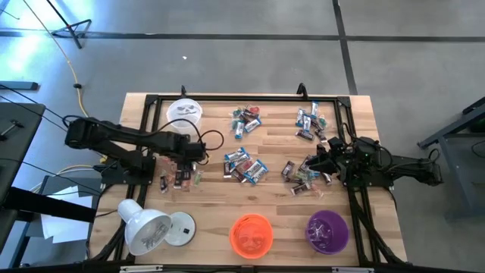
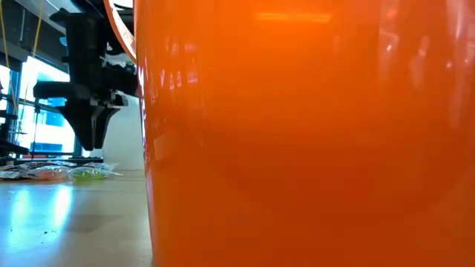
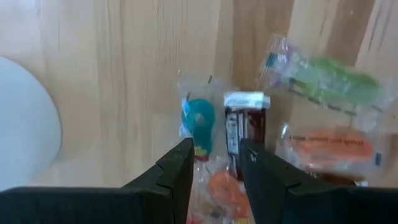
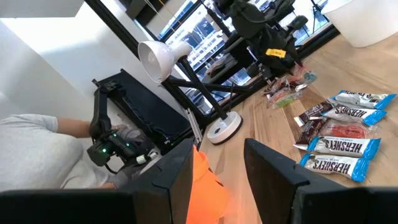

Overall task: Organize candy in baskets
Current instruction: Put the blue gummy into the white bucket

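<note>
Left gripper (image 3: 214,168) part-open, empty, over crinkly wrapped candy (image 3: 245,134) beside white basket (image 1: 185,114); right gripper (image 4: 217,165) part-open, empty.

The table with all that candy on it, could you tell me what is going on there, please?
Two robot arms are sorting wrapped candy into baskets. The left gripper hangs open over a small pile of candy near the white basket, holding nothing. The right gripper is open and empty beside another cluster. The orange basket and purple basket wait at the near edge.
</note>
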You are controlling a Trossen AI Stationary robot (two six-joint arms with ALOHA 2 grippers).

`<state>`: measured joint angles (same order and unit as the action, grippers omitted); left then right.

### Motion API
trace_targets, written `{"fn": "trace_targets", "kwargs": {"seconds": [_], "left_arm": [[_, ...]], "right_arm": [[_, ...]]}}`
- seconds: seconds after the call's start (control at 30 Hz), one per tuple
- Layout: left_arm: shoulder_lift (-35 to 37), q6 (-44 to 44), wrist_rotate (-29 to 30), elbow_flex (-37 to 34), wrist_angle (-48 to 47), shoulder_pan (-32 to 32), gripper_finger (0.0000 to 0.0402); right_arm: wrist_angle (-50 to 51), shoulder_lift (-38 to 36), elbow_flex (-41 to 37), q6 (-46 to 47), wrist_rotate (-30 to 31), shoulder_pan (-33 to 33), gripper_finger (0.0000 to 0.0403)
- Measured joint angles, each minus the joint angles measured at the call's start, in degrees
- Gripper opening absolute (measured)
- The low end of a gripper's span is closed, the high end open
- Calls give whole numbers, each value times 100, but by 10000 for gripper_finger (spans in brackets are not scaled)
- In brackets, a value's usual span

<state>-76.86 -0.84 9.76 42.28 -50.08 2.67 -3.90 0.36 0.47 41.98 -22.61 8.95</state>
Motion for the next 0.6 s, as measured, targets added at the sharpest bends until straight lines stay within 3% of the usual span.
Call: {"fn": "trace_targets", "kwargs": {"seconds": [0.6], "left_arm": [[-768,215,30,-115,461,614,115]], "right_arm": [[0,0,1,0,0,2,138]]}}
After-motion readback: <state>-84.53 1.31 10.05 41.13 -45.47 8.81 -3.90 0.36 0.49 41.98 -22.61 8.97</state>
